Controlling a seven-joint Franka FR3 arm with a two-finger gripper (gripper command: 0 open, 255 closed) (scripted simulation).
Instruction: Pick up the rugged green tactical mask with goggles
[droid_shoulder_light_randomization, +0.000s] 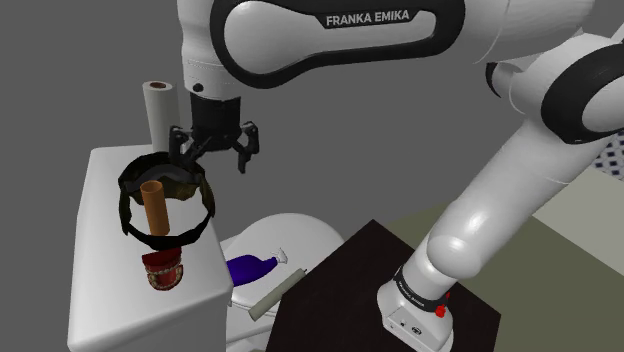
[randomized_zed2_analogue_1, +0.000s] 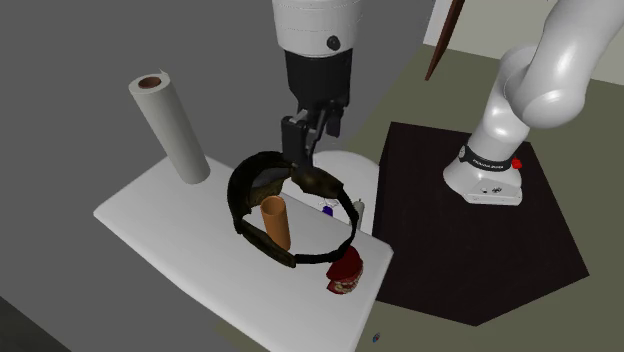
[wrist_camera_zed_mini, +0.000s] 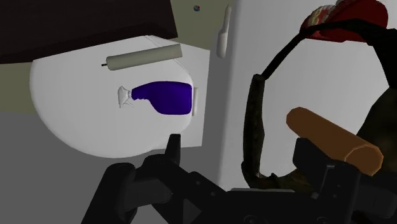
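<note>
Gripper open, poised astride the rim of the dark olive mask, which lies mid cistern lid ringing an upright brown tube; judged unfinished, with closing and lifting left.

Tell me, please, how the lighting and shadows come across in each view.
Shoulder view: flat, even light; the dark mask stands out against the white surface. Second exterior view: soft shading on the upright roll, no glare. Wrist view: the black pincer reads almost as a silhouette.
</note>
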